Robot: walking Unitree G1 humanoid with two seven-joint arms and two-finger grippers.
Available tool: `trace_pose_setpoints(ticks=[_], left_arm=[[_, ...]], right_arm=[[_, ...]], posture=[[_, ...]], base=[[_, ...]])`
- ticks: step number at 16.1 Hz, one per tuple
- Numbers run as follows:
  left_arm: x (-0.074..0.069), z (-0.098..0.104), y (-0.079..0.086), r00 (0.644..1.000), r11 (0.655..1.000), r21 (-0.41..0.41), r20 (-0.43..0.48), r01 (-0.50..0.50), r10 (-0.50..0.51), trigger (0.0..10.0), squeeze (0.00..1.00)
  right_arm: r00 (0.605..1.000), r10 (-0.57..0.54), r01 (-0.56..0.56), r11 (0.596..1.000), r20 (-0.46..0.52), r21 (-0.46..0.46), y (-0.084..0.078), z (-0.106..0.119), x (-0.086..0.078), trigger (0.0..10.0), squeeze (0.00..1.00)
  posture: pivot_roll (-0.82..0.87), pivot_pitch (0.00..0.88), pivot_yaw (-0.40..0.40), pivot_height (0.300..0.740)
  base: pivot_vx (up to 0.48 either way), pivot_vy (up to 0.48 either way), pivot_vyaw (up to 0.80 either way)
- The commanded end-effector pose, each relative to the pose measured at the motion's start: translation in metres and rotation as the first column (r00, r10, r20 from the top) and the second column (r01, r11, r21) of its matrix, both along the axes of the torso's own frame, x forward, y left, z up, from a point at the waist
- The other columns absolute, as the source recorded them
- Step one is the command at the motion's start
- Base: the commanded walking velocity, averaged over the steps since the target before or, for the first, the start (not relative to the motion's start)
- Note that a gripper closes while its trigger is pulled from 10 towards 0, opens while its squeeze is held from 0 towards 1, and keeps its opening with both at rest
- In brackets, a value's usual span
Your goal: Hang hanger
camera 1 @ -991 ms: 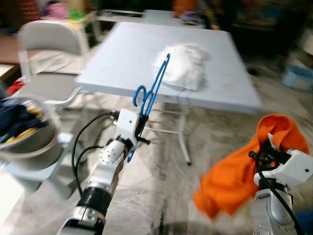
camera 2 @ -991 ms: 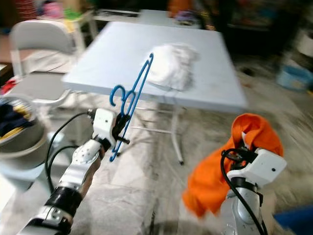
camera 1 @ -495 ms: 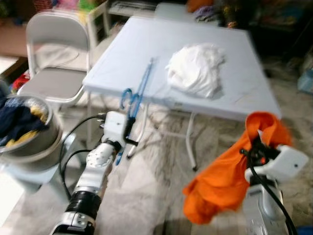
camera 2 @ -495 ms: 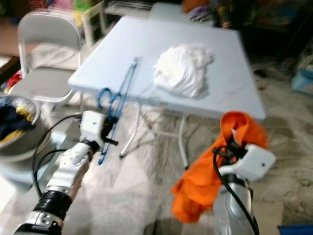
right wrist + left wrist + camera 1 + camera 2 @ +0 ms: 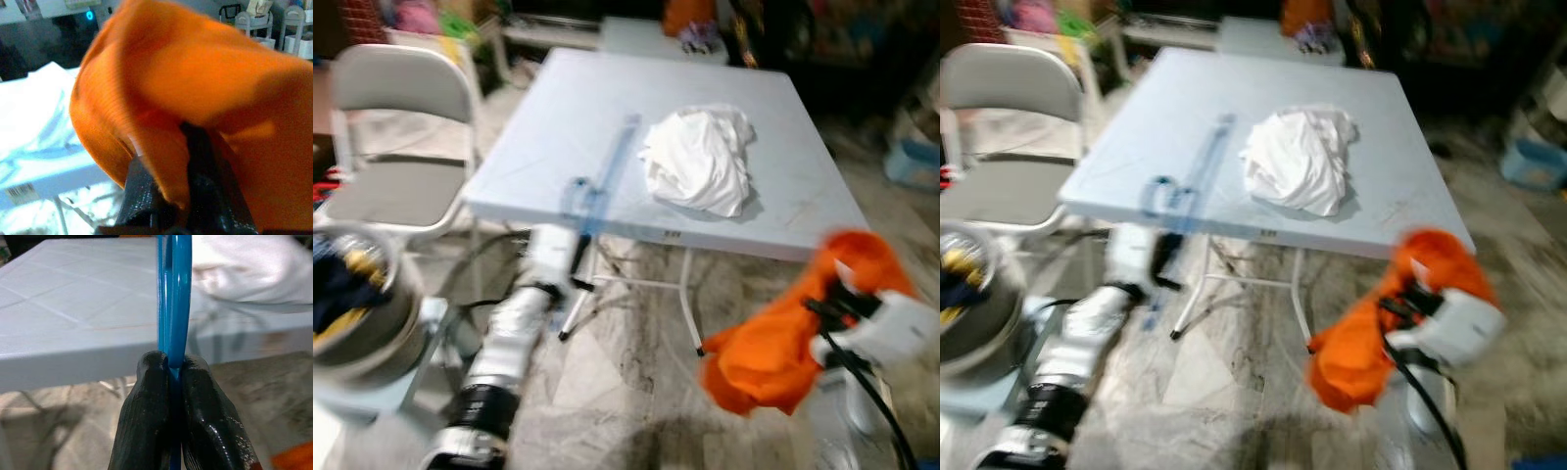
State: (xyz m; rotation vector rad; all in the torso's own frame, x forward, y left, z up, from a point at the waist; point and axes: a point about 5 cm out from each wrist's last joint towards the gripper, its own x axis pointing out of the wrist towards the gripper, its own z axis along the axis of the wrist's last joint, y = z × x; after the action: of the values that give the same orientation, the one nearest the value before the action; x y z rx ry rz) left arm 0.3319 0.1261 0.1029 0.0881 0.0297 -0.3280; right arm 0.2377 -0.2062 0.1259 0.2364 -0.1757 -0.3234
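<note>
Left wrist view: left gripper (image 5: pixel 173 367) fingers clamp the blue hanger (image 5: pixel 175 298) at centre frame, before the folding table (image 5: pixel 558 117); right gripper (image 5: pixel 171 147) pinches an orange garment (image 5: pixel 195 73) (blurred).

Evenly lit from above, moderately bright. Strong motion blur across both eye views: left arm (image 5: pixel 514 328), hanger (image 5: pixel 603 176) and bucket (image 5: pixel 357 313) at near left smeared to ghosts, orange cloth (image 5: pixel 793 333) at near right soft-edged. Table (image 5: pixel 558 117) top pale and a little washed out, white cloth (image 5: pixel 698 162) sharper, throwing a faint shadow to its near right. Far background dark and murky. Dim shade on the floor (image 5: pixel 636 392) under the table. In the left wrist view, fingers (image 5: pixel 146 431) fairly crisp with glossy highlights, table behind soft. In the right wrist view, orange cloth blurred, far room brighter.
</note>
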Motion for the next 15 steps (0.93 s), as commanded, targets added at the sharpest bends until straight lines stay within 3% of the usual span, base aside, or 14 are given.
trace_pose_setpoints(ticks=[1, 3, 6, 9, 12, 15], left_arm=[[0.0, 0.005, -0.018, 0.999, 0.999, -0.015, 0.016, 0.047, -0.046, 10.0, 0.0], [-0.001, 0.005, -0.017, 0.999, 0.999, -0.011, 0.016, 0.047, -0.047, 10.0, 0.0], [0.0, 0.006, -0.012, 0.999, 1.0, 0.001, 0.022, 0.029, -0.029, 10.0, 0.0], [0.0, 0.027, -0.009, 0.989, 1.0, 0.009, 0.146, -0.009, 0.007, 10.0, 0.0], [-0.004, 0.033, -0.011, 0.981, 0.999, 0.016, 0.191, -0.028, 0.024, 10.0, 0.0], [-0.006, 0.038, -0.008, 0.965, 0.992, 0.088, 0.255, -0.091, 0.066, 10.0, 0.0]], right_arm=[[0.999, -0.037, 0.037, 0.999, 0.005, -0.01, -0.011, 0.003, -0.004, 0.0, 0.0], [1.0, -0.029, 0.03, 0.999, 0.009, -0.016, -0.009, 0.004, -0.003, 0.0, 0.0], [1.0, -0.021, 0.021, 0.999, 0.009, -0.025, -0.008, 0.004, 0.001, 0.0, 0.0], [0.999, 0.032, -0.029, 0.996, 0.043, -0.089, -0.002, 0.017, 0.007, 0.0, 0.0], [0.995, 0.07, -0.06, 0.99, 0.073, -0.125, -0.002, 0.029, 0.013, 0.0, 0.0], [0.994, 0.085, -0.075, 0.986, 0.065, -0.147, -0.004, 0.028, 0.014, 0.0, 0.0]], posture=[[0.18, 0.09, -0.095, 0.74], [0.19, 0.092, -0.101, 0.74], [0.2, 0.093, -0.106, 0.74], [0.21, 0.09, -0.116, 0.74], [0.22, 0.086, -0.124, 0.74], [0.22, 0.084, -0.131, 0.74]], base=[[0.412, 0.244, -0.8], [0.414, 0.244, -0.6], [0.416, 0.0, 0.0], [0.387, 0.0, 0.0], [0.0, 0.0, 0.0], [0.0, 0.0, 0.0]])
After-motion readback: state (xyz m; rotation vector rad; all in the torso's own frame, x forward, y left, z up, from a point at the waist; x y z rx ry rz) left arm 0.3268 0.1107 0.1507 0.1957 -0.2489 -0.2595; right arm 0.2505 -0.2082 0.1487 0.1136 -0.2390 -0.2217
